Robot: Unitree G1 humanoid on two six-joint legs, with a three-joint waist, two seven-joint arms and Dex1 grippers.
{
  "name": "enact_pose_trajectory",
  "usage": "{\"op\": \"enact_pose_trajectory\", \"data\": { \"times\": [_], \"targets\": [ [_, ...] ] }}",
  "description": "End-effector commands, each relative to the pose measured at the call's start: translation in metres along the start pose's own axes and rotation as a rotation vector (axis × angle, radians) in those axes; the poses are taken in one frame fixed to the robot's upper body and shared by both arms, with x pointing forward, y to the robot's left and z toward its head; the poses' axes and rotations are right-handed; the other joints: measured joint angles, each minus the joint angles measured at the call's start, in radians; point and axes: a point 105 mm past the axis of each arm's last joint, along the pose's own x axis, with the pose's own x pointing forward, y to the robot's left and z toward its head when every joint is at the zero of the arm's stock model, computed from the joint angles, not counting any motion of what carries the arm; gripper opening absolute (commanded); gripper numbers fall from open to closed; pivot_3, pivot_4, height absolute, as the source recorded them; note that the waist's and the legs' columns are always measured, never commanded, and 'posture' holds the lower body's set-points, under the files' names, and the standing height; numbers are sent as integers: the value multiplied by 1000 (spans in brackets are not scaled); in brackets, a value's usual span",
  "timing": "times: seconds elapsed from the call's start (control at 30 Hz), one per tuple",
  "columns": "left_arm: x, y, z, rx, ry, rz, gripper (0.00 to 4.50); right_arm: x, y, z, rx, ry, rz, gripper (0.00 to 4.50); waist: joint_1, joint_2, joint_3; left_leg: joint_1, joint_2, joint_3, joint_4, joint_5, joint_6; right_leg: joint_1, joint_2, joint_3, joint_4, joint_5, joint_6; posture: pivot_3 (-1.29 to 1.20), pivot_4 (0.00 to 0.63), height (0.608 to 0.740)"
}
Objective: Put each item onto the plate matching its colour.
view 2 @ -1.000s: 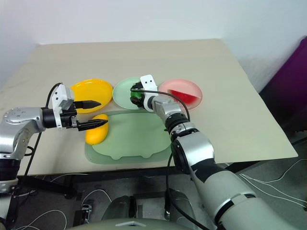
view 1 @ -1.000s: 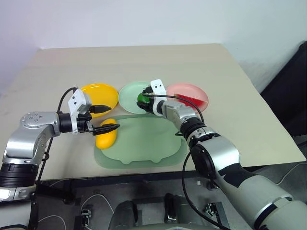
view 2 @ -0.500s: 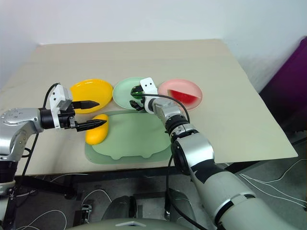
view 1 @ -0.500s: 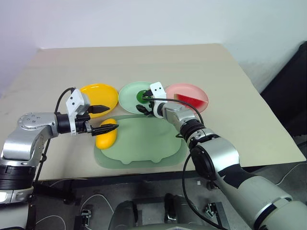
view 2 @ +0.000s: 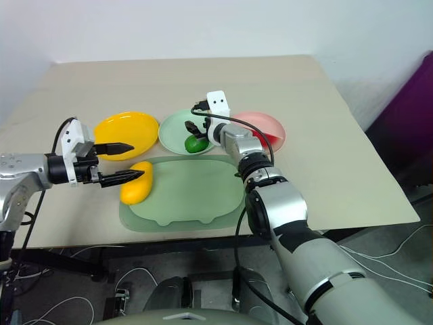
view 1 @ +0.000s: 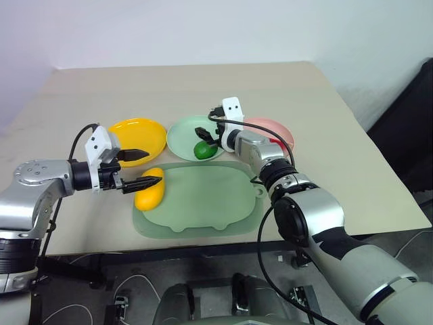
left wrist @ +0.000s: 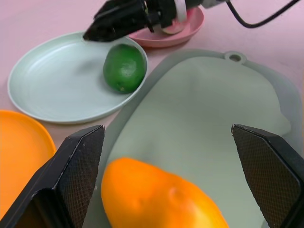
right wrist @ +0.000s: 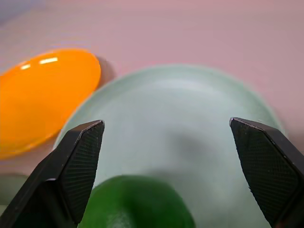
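Observation:
The small green fruit (view 1: 203,149) lies on the mint green plate (view 1: 184,133), close to its near rim. Just above and behind it, my right gripper (view 1: 207,138) hovers open and empty. The yellow mango (view 1: 150,193) rests on the left edge of the pale-green mat (view 1: 203,203). My left gripper (view 1: 153,168) is open beside and slightly above it, without touching it. The yellow plate (view 1: 137,138) is bare. My right arm mostly hides the pink plate (view 2: 268,124), where a sliver of the red watermelon wedge (view 2: 268,138) shows.
The three plates stand in a row across the middle of the beige table (view 1: 169,88), with the mat in front of them near the table's front edge. Bare tabletop lies behind the plates and to the right.
My right gripper opened, let the green fruit down onto the green plate, and rose off it. The left gripper has barely moved.

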Motion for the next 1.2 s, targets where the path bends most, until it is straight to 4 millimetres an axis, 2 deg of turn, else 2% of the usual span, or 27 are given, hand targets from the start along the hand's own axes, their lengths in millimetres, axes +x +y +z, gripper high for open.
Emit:
{"op": "enact_pose_trajectory", "data": {
  "times": [0.03, 0.27, 0.5, 0.8, 1.07, 1.2],
  "targets": [
    [-14, -2, 14, 32, -24, 25, 4500, -4, 2, 30, -9, -84, 24, 4485, 0, 0, 0, 0, 0, 0, 0, 0, 0, 0, 0, 0, 0, 0, 0, 0, 150, 740],
    [-36, -6, 14, 27, 14, 74, 4500, -2, 8, 23, -12, -60, 47, 4485, 1, 0, 0, 0, 0, 0, 0, 0, 0, 0, 0, 0, 0, -1, -1, 0, 150, 740],
    [-42, -13, 9, -11, 26, 110, 4500, 1, 26, 26, -8, -64, 104, 4485, 1, 0, 0, 0, 0, 0, 0, 0, 0, -1, 0, 0, -1, -1, -1, 0, 150, 740],
    [-38, -9, -10, -157, 85, 143, 4500, 2, 36, 31, -21, -69, 127, 4485, 2, 0, 0, 0, 0, -1, 0, -1, -2, -1, 0, 0, -1, -1, -1, 0, 150, 740],
    [-20, -2, -21, -259, 125, 164, 4500, 1, 39, 36, -19, -78, 125, 4485, 2, 0, 0, 0, 0, 0, 0, -1, -2, 0, 0, 0, 0, -1, -1, 0, 150, 740],
    [-9, -9, -26, -306, 136, 138, 4500, 0, 39, 38, -4, -86, 122, 4485, 0, 0, 0, 0, 0, 0, 0, 0, -1, 0, 0, 0, 0, 0, 0, 0, 150, 740]
  ]
}}
